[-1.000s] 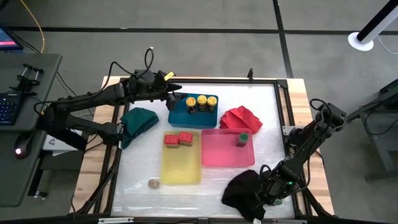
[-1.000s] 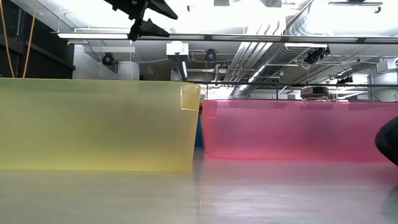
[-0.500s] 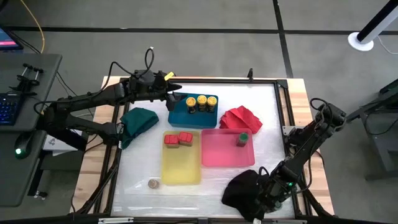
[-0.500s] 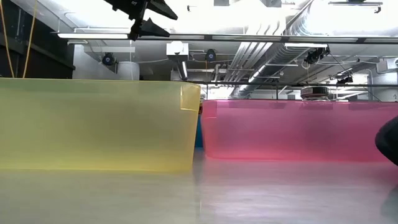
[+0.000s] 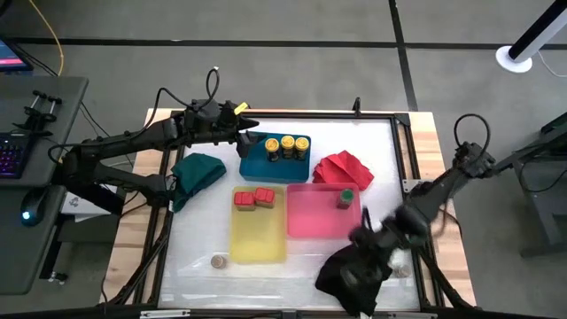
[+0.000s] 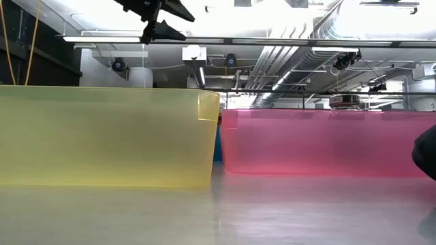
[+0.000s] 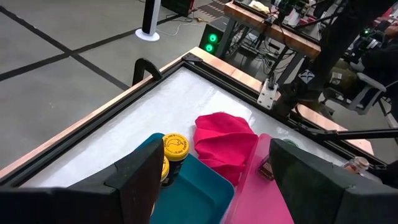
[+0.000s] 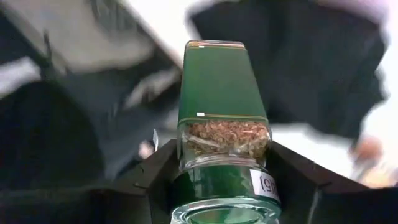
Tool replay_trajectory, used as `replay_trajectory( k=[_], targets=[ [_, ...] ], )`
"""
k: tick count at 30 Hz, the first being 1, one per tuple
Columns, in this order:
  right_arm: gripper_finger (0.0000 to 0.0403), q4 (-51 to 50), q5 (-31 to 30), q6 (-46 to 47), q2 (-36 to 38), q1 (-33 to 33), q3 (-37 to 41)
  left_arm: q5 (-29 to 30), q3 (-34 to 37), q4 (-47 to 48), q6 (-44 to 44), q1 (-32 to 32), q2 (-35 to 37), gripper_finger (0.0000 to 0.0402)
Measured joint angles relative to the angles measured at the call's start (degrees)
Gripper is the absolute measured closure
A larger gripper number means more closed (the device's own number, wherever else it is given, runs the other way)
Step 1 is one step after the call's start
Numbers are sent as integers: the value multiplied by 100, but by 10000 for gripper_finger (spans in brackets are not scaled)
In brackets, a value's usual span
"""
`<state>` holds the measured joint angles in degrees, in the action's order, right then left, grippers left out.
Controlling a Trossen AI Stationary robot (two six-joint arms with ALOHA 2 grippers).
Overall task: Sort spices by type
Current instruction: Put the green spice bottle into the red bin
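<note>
right wrist view: right hand (image 8: 217,186) pinches a green-lidded spice jar (image 8: 222,134), above the black cloth (image 5: 350,270) at the counter's (image 5: 199,230) near right. left hand (image 7: 214,180) spread, above the blue tray (image 5: 257,167) holding yellow-lidded jars (image 5: 280,146).

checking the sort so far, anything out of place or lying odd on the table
One silvery-lidded jar stands alone on the bare table just outside the yellow tray, in no tray. The right gripper holds a green-lidded jar, not yet placed. Nothing looks spilled or tipped.
</note>
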<state>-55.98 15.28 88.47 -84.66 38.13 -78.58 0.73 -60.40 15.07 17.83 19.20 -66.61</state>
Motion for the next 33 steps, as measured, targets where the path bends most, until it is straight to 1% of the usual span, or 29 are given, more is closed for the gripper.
replay_trajectory(
  k=[1, 3, 7, 10, 12, 14, 20, 25, 30, 33],
  targets=[
    [207, -166, -183, -252, 0, -229, -70, 0, 0, 0, 6, 0, 0, 124],
    [207, -463, -359, -676, 0, -695, -130, 2, 0, 2, 7, 0, 0, 124],
    [207, -1615, -412, -1284, -57, -1556, -132, 0, 0, 2, 8, 0, 0, 124],
    [207, -2604, -447, -1425, -156, -2075, -128, -2, 0, 0, 10, 0, 0, 124],
    [207, -2875, -508, -1419, -201, -2351, -128, -4, 0, 1, 6, 0, 0, 124],
    [206, -2806, -535, -1465, -240, -2563, -128, -4, 0, 0, 8, 0, 0, 124],
    [205, -2426, -514, -1790, -572, -2842, -128, -6, 0, 0, 6, 0, 0, 124],
    [207, -2409, -278, -2054, -1012, -2824, -128, -7, 0, 2, 4, 0, 0, 124],
    [200, -2415, -242, -2147, -1351, -2876, -128, -9, 0, 2, 4, 0, 0, 124],
    [202, -2413, -242, -2147, -1507, -2974, -123, -9, 0, 3, 4, 0, 0, 124]
  ],
)
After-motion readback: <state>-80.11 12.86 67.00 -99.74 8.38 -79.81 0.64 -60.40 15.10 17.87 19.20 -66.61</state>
